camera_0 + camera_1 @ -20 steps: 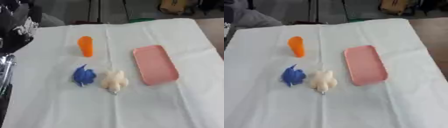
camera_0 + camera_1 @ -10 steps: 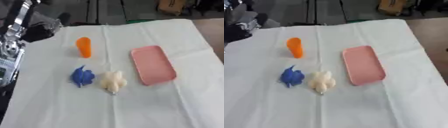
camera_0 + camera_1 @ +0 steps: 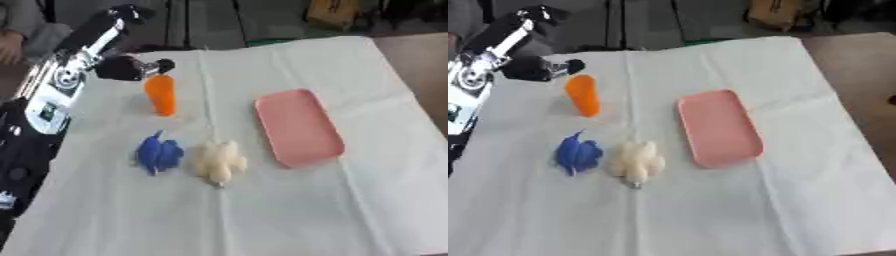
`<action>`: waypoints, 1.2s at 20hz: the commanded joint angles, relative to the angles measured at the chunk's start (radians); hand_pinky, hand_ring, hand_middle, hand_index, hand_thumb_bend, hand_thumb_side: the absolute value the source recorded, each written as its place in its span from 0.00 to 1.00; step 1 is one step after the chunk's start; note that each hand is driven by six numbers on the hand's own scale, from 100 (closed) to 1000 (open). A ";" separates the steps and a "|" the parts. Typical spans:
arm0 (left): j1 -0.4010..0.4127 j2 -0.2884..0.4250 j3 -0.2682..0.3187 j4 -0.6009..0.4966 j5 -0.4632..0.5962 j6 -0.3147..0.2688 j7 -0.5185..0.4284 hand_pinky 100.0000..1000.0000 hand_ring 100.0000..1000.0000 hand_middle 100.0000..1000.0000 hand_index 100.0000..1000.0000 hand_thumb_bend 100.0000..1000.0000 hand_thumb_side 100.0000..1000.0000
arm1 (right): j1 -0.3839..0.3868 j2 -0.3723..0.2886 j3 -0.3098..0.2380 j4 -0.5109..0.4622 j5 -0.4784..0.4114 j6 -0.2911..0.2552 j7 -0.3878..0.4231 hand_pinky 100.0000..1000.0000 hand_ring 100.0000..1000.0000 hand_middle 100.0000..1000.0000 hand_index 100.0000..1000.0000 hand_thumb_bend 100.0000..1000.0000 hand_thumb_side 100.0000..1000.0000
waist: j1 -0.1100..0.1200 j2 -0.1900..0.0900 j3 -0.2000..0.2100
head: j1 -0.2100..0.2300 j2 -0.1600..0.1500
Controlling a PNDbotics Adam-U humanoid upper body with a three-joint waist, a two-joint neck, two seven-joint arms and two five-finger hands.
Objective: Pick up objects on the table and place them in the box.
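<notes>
On the white cloth stand an orange upright object [image 3: 160,95], a blue crumpled toy [image 3: 157,152] and a cream soft toy [image 3: 219,161] side by side. To their right lies a flat pink tray [image 3: 297,126]. My left arm reaches in from the left edge. Its dark left hand [image 3: 129,68] hovers just behind and left of the orange object's top, and whether it touches is unclear. The hand is open, its thumb and fingers spread apart. My right hand appears in neither view.
My left arm's silver and black links [image 3: 52,95] cover the table's left edge. A brown box [image 3: 337,12] and dark stands sit on the floor beyond the far edge. Brown floor [image 3: 859,75] shows past the right edge.
My left arm has swung down and in from the left edge, bringing its hand beside the orange object's top. The objects have not moved; the view has shifted slightly.
</notes>
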State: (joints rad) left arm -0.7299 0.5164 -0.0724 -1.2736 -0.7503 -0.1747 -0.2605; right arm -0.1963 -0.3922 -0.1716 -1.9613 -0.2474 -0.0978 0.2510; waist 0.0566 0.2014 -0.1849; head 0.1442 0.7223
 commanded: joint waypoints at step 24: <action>-0.067 -0.094 -0.023 0.280 -0.324 0.029 0.153 0.50 0.66 0.74 0.86 0.68 0.50 | -0.005 -0.021 0.000 -0.018 -0.008 -0.004 0.010 0.51 0.43 0.81 0.71 0.00 0.68 | -0.013 -0.015 -0.013 | 0.007 0.003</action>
State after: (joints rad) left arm -0.7823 0.4037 -0.1009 -0.9853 -1.0605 -0.1531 -0.1081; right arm -0.1939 -0.3922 -0.1659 -1.9613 -0.2479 -0.0999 0.2588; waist 0.0490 0.1999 -0.1976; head 0.1485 0.7224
